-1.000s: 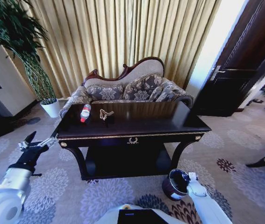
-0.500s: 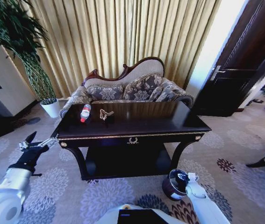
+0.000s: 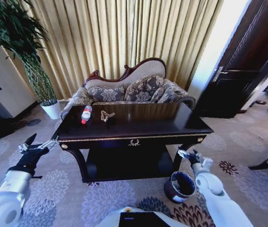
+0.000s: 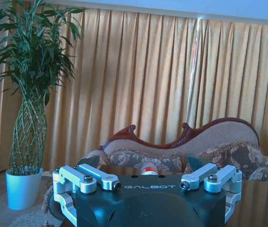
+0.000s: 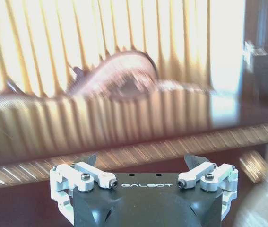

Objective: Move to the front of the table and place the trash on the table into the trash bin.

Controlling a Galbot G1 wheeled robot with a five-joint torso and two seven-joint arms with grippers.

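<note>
One table (image 3: 138, 124) stands here, carrying one plastic bottle (image 3: 86, 114) and one tan wrapper scrap (image 3: 107, 115). One trash bin (image 3: 179, 186) sits on the floor by the table's right leg. There are two claws: the left claw (image 3: 38, 144) and the right claw (image 3: 188, 154). Behind are one sofa (image 3: 129, 89), one potted plant (image 3: 30, 61) and one dark door (image 3: 247, 61)

Two white rounded arms are seen. The left end effector (image 3: 35, 144) has a black wrist section and silver finger links. The right end effector (image 3: 188, 154) is made alike. On each black housing "GALBOT" is printed, and dark screws are set in the links.
</note>
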